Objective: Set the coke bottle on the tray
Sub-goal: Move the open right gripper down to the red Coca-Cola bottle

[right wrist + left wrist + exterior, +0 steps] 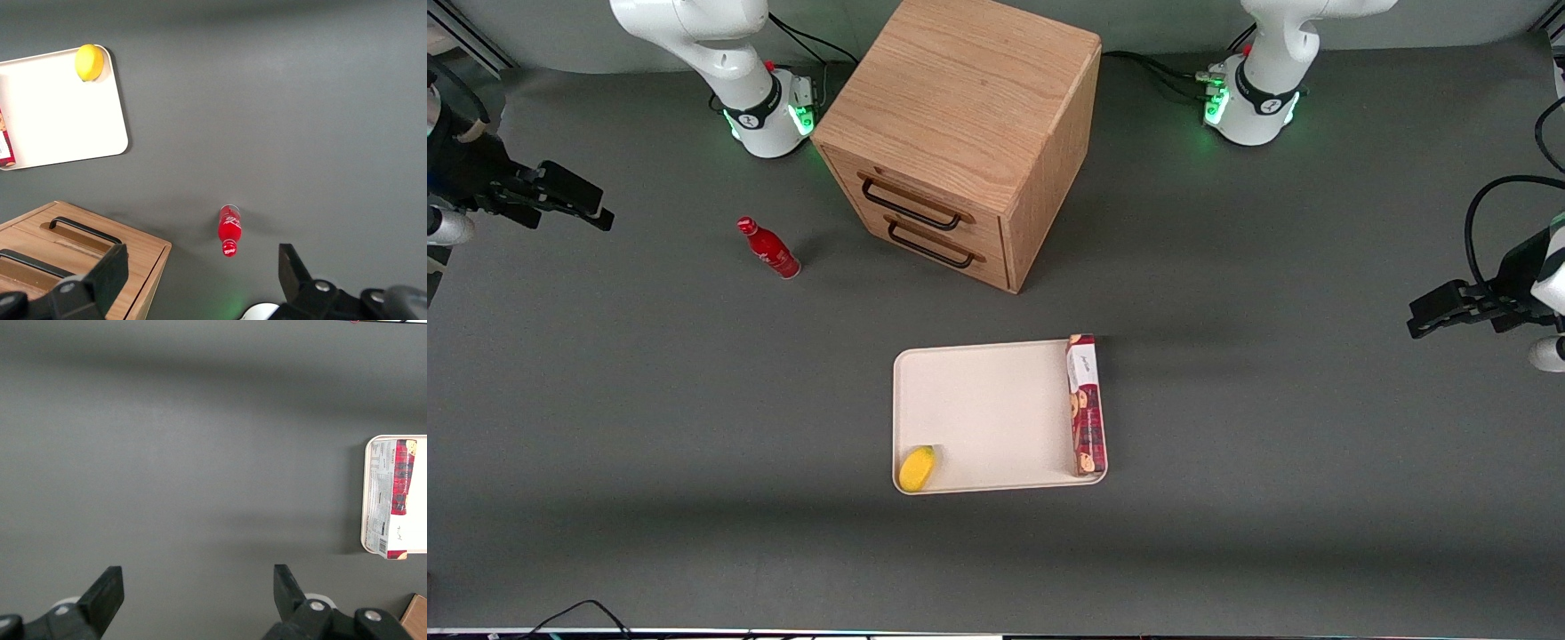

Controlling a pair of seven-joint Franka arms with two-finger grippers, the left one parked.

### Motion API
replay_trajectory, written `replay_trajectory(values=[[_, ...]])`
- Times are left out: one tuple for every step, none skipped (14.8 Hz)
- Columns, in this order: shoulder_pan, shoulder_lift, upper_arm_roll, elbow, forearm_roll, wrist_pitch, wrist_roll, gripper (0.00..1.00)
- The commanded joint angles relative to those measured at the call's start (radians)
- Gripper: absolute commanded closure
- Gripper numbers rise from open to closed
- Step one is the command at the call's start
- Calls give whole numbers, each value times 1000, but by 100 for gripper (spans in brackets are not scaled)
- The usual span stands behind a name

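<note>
The gripper [200,280] hangs with its fingers [110,273] spread wide and nothing between them, high over the table at the working arm's end, a stance that looks like a start before any reach. Below the fingers stands the bottle [229,231] upright on the bare table, apart from them and just beside the cabinet [73,260]. Farther out lies the tray [100,143], holding a lemon [89,62] and a box [1086,404] but open in the middle, so there is room for the bottle. The front view alone shows the whole box and the cabinet's height; the right wrist view shows the finger gap.
</note>
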Motion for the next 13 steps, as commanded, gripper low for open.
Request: replay_trajectory(values=[[5, -2, -2, 29, 2, -41, -5, 0], [5, -2, -2, 26, 2, -46, -5, 0], [4, 0, -1, 23, 3, -59, -4, 0], [5, 0, 2, 16, 3, -93, -5, 0], [5, -13, 10, -35, 3, -119, -9, 0], [5, -35, 15, -99, 2, -106, -9, 0], [7, -66, 28, -182, 2, -75, -7, 0], [5, -112, 48, -278, 0, -19, 1, 0], [5, -152, 56, -378, 2, 43, 5, 0], [5, -195, 61, -485, 2, 116, 5, 0], [5, -239, 70, -606, 2, 208, 5, 0], [5, -291, 74, -729, 2, 306, 7, 0], [5, -333, 78, -847, 3, 410, 7, 0]])
